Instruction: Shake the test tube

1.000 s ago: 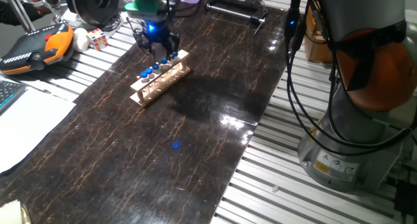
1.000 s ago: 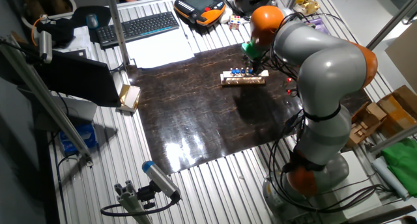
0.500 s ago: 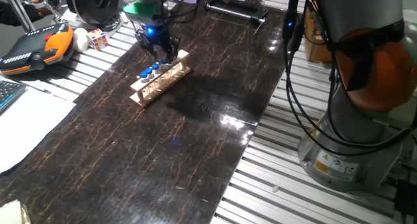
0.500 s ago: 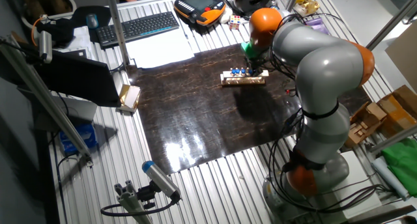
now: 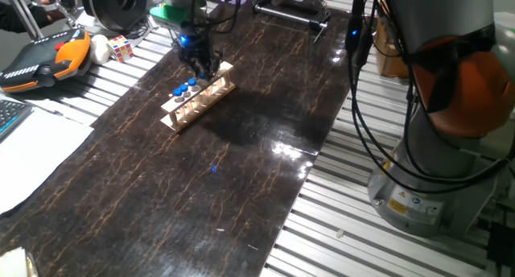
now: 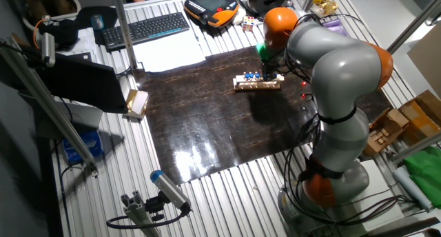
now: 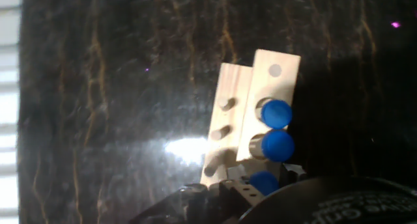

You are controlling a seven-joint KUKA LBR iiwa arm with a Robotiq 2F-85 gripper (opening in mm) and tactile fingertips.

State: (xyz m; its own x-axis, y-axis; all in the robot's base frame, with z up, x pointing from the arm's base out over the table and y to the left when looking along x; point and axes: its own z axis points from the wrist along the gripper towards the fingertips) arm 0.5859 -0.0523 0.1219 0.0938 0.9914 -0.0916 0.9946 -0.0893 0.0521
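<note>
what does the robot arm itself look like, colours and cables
The bulky arm has smooth silver-grey rounded links with orange joint bands and an orange cap on top. Black cables hang along it. The dark black gripper carries a glowing blue light under a green mounting piece.

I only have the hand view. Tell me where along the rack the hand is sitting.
Observer: In one fixed view the gripper is over the rack's far end, the end away from that camera.
Operator: Count the caps beyond the jaws.
Observer: About three blue caps stand in a row on the camera's side of the hand. They are small, so the count is rough.
Operator: Say whether the jaws are shut on the test tube at the bottom of my picture.
Observer: Cannot tell. The fixed views only show the fingers reaching down to the rack's top, where the caps are.
</note>
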